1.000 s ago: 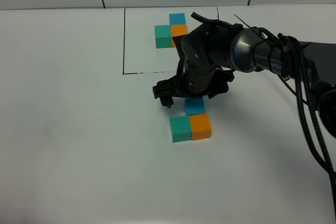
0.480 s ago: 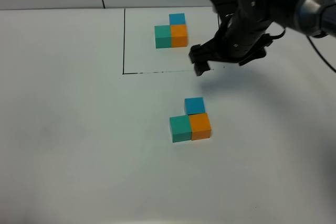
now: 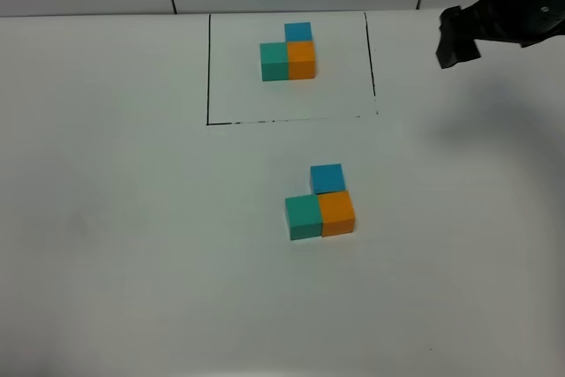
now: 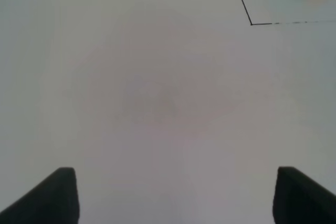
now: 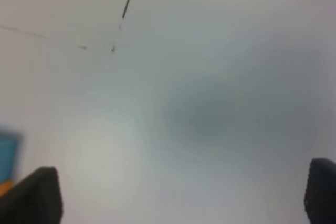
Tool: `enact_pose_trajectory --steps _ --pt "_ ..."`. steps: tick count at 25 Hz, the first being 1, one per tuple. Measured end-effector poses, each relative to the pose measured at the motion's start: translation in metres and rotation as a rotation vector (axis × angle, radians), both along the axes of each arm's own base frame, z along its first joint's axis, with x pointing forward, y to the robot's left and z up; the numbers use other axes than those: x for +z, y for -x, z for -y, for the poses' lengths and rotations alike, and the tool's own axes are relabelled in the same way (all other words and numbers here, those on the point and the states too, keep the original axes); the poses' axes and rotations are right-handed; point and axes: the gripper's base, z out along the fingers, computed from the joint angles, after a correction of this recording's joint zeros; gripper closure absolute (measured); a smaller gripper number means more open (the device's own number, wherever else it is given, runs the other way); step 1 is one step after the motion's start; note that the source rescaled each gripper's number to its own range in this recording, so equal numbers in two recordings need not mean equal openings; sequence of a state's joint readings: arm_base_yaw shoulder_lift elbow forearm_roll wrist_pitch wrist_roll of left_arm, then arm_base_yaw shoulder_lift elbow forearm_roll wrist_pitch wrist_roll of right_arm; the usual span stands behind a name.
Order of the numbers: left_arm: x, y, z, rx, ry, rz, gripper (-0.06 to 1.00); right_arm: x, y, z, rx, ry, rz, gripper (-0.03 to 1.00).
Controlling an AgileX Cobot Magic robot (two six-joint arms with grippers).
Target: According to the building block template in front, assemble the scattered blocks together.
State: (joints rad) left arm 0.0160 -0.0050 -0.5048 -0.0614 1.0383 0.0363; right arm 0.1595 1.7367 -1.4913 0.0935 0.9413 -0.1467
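Black and empty, the right gripper hangs with its jaws spread wide above the white table, up at the far right edge. Off to its left, inside a thin drawn rectangle, sits the building block template. Nearer me and well away from that gripper, the scattered blocks lie joined: teal touching orange, blue behind the orange. The left gripper also stands open over bare table, holding nothing.
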Motion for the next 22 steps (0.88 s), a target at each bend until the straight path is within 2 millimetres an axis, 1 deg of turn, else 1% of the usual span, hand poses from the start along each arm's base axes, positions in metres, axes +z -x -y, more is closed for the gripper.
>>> enact_pose_trajectory --steps 2,3,6,8,9,12,13,17,21,22 --pt "0.0 0.0 0.0 0.0 0.0 -0.001 0.27 0.014 0.023 0.008 -0.013 -0.001 0.051 0.08" --pt "0.0 0.0 0.0 0.0 0.0 -0.001 0.27 0.015 0.035 0.012 -0.02 0.001 0.061 0.08" --pt "0.0 0.0 0.0 0.0 0.0 -0.001 0.27 0.025 0.081 0.019 -0.051 -0.017 0.112 0.08" --pt "0.0 0.0 0.0 0.0 0.0 -0.001 0.27 0.03 0.117 0.025 -0.064 -0.031 0.148 0.08" --pt "0.0 0.0 0.0 0.0 0.0 -0.001 0.27 0.031 0.133 0.027 -0.068 -0.037 0.166 0.08" --pt "0.0 0.0 0.0 0.0 0.0 -0.001 0.27 0.03 0.188 0.035 -0.086 -0.061 0.224 0.08" --pt "0.0 0.0 0.0 0.0 0.0 -0.001 0.27 0.026 0.206 0.037 -0.091 -0.068 0.236 0.08" --pt "0.0 0.0 0.0 0.0 0.0 -0.001 0.27 0.02 0.268 0.046 -0.1 -0.098 0.329 0.08" --pt "0.0 0.0 0.0 0.0 0.0 -0.001 0.27 0.007 0.313 0.052 -0.095 -0.105 0.354 0.08" --pt "0.0 0.0 0.0 0.0 0.0 -0.001 0.27 0.004 0.32 0.053 -0.094 -0.105 0.353 0.08"
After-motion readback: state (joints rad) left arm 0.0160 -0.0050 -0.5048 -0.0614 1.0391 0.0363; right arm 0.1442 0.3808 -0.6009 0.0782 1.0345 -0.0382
